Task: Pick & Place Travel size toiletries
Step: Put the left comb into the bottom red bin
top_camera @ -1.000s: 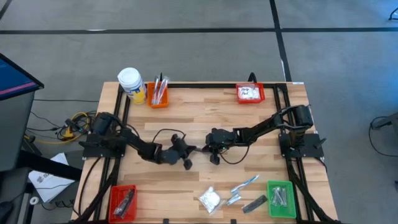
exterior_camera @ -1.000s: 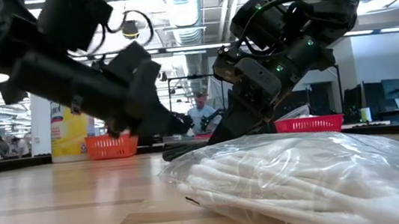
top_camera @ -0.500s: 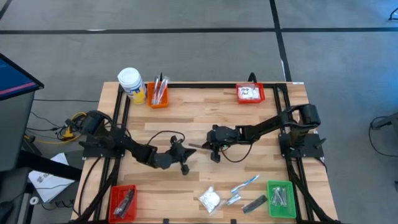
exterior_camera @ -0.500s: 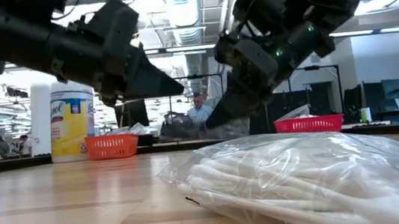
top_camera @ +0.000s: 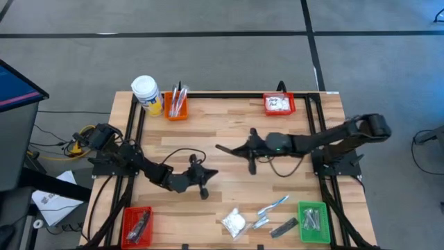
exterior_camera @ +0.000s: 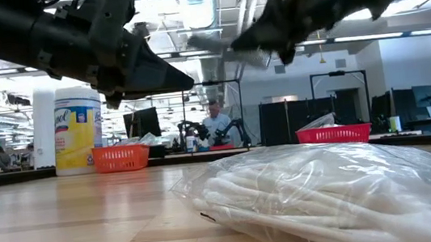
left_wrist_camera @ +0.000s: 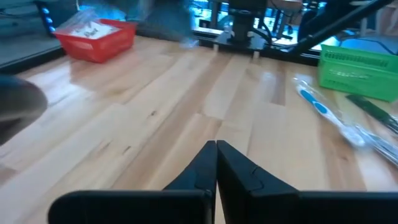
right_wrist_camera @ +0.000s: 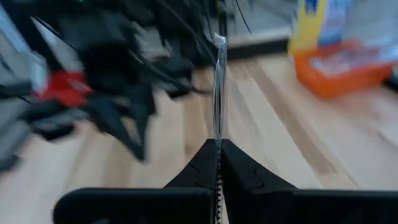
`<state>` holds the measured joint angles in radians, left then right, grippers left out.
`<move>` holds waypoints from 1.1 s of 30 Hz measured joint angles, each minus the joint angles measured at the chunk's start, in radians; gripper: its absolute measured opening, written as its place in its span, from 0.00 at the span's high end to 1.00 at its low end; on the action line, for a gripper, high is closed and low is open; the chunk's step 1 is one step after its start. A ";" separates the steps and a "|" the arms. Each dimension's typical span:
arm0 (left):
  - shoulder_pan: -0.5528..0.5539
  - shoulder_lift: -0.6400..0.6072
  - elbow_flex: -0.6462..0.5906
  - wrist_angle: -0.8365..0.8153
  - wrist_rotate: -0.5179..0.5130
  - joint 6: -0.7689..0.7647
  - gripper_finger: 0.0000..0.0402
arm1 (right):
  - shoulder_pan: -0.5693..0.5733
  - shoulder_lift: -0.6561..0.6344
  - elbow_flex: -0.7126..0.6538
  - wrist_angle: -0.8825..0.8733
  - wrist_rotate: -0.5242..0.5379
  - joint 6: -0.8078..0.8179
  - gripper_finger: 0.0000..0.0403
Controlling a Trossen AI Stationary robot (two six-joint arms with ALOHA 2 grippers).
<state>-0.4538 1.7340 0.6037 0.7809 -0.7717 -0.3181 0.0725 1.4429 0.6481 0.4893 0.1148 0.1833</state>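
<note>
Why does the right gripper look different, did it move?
Yes. The right gripper, shut on a thin clear packet, moved toward the red bin at the table's far edge.

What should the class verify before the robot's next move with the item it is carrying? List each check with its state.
1. Right hand shut on the thin clear packet: ok.
2. Packet lifted off the table: ok.
3. Left hand shut and empty: ok.
4. The two hands apart: ok.
5. Which bin the packet belongs in: cannot tell.
6. All toiletries binned: not ok; white puffy packet and toothbrush lie loose.
</note>
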 joint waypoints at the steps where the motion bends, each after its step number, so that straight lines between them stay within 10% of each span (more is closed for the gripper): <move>1: 0.000 0.000 0.000 0.000 -0.009 0.000 1.00 | 0.010 -0.027 -0.025 0.039 0.000 0.000 1.00; 17: 0.019 -0.040 0.003 0.190 -0.030 0.131 1.00 | 0.099 -0.150 -0.113 0.325 -0.013 -0.011 1.00; 25: 0.030 -0.380 0.005 0.380 0.097 0.524 1.00 | 0.097 -0.282 0.031 0.334 -0.016 -0.113 1.00; 33: 0.086 -0.534 0.007 0.336 0.466 0.542 0.98 | 0.176 -0.333 0.054 0.246 0.029 -0.207 1.00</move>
<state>-0.3678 1.1999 0.6106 1.1165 -0.3057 0.2237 0.2480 1.1101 0.7021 0.7352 0.1438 -0.0236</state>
